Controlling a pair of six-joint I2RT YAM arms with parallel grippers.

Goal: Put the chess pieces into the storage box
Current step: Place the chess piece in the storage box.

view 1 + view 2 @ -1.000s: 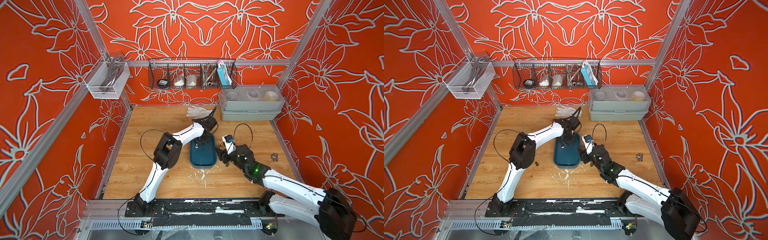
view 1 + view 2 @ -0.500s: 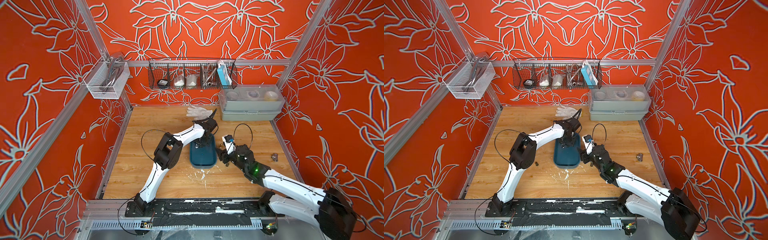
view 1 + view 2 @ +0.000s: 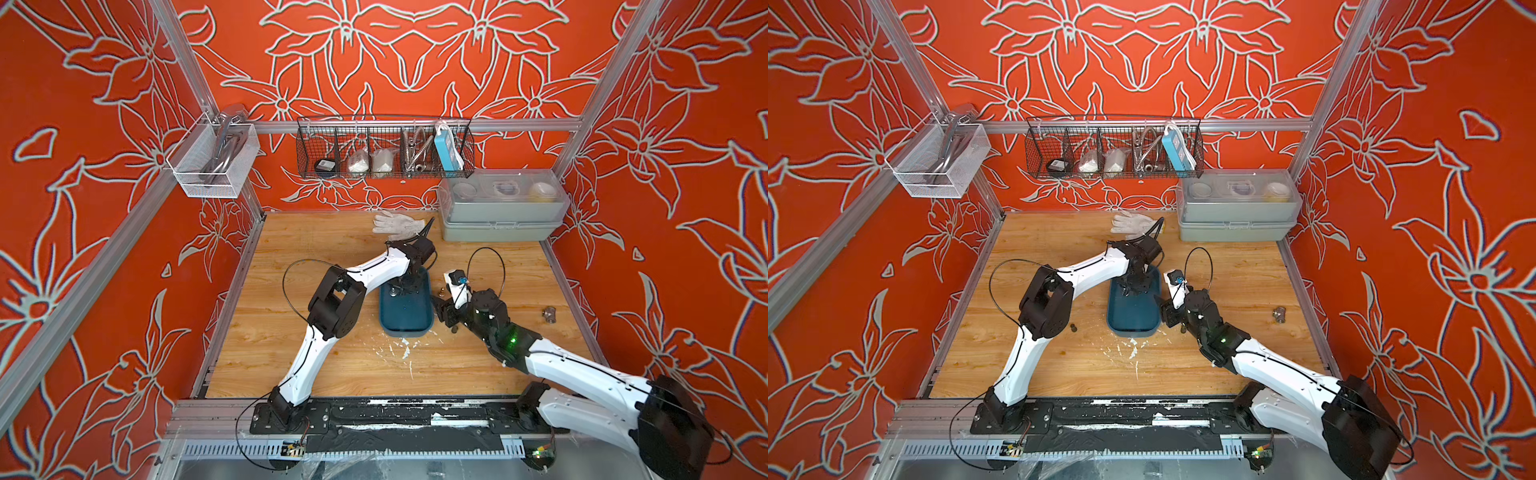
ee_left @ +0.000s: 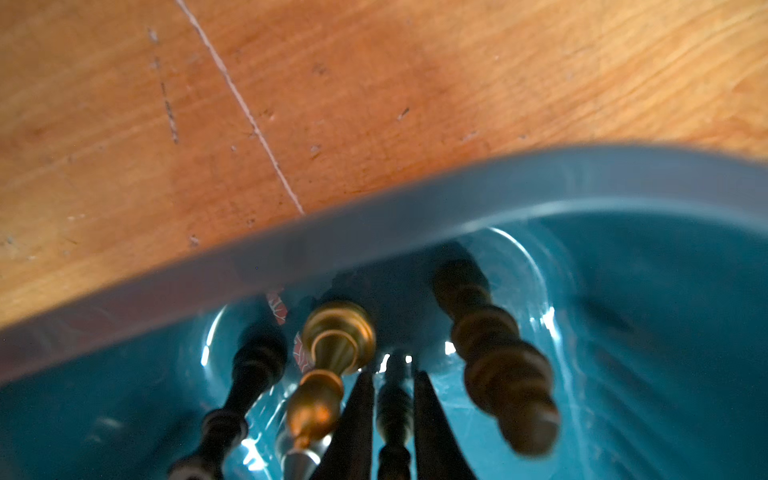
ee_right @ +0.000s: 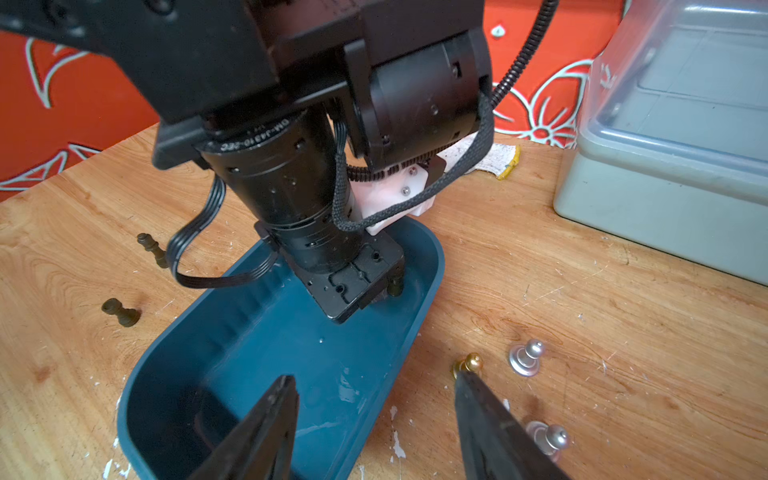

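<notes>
The teal storage box (image 3: pixel 405 320) (image 3: pixel 1133 320) lies mid-table. My left gripper (image 3: pixel 405 286) (image 4: pixel 392 374) reaches down into its far end, and its fingers press both sides of a dark chess piece (image 4: pixel 395 411). Beside it in the box stand a gold piece (image 4: pixel 332 345), a brown one (image 4: pixel 494 357) and another dark one (image 4: pixel 249 382). My right gripper (image 3: pixel 440 309) (image 5: pixel 374 376) is open astride the box's right rim (image 5: pixel 419 324). One fingertip is over the box, the other by a gold piece (image 5: pixel 469 363) on the table. Two silver pieces (image 5: pixel 525 357) (image 5: pixel 548 438) stand nearby.
Two dark pieces (image 5: pixel 151 249) (image 5: pixel 120 311) lie on the wood left of the box. A grey lidded box (image 3: pixel 498 208) and a white glove (image 3: pixel 395 224) sit at the back, under a wire basket (image 3: pixel 382 149). A small metal object (image 3: pixel 549 313) lies at the right edge.
</notes>
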